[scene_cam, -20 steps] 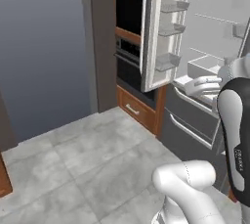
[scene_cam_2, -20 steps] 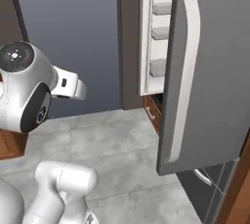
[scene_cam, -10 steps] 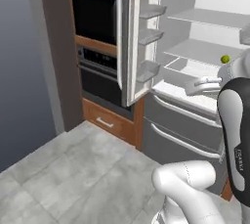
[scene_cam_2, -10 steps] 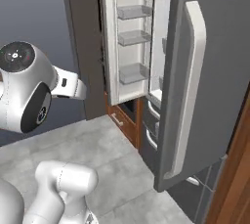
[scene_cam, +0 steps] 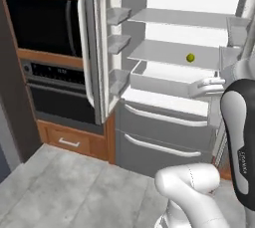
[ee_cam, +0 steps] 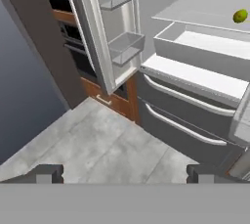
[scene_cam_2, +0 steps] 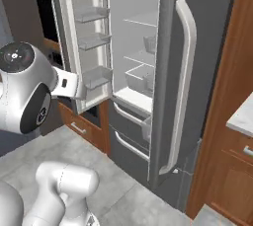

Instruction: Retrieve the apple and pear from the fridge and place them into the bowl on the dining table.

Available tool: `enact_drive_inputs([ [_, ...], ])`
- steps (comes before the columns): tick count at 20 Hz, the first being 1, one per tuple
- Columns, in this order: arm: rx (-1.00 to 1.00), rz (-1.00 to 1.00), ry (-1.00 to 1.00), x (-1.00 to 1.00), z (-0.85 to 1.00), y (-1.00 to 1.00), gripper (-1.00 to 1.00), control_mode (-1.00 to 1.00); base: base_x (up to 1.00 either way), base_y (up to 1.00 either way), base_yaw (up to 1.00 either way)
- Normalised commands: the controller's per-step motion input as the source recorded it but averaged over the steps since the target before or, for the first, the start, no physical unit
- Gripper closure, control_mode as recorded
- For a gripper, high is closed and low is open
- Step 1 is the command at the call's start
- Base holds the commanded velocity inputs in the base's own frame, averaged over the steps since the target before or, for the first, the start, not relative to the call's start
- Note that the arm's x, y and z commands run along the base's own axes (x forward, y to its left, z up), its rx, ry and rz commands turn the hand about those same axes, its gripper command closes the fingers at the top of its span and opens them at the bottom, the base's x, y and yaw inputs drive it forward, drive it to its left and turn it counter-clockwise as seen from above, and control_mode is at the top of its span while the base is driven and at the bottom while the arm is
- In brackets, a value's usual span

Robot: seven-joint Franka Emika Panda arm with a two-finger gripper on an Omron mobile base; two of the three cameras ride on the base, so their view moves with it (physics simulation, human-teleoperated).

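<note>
Yellow-green and round, the pear [scene_cam: 190, 58] sits on a smooth white shelf [scene_cam: 174, 53] inside the open grey fridge [scene_cam_2: 163, 72]. The tool [ee_cam: 124, 173] is spread wide, empty, over mottled stone floor [ee_cam: 97, 145].

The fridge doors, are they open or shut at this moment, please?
Open: both fridge doors are swung wide, showing white shelves with the pear on one.

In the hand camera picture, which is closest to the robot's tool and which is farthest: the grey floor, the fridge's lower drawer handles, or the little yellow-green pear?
1. Grey tiled floor, right below the open tool.
2. Long white lower drawer handles of the grey fridge, middle right.
3. Small yellow-green pear, upper right on a white shelf, farthest back.
</note>
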Motion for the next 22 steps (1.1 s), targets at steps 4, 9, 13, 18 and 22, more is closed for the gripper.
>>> enact_drive_inputs([
  [4,0.00,0.00,0.00,0.00,0.00,0.00,-1.00,1.00,0.45,0.18,-0.57],
  [9,0.00,0.00,0.00,0.00,0.00,0.00,-1.00,1.00,0.52,0.53,-0.55],
  [13,0.00,0.00,0.00,0.00,0.00,0.00,-1.00,1.00,0.50,0.74,-0.52],
  [18,0.00,0.00,0.00,0.00,0.00,0.00,-1.00,1.00,0.36,0.55,-0.43],
  [22,0.00,0.00,0.00,0.00,0.00,0.00,-1.00,1.00,0.23,0.01,-0.27],
])
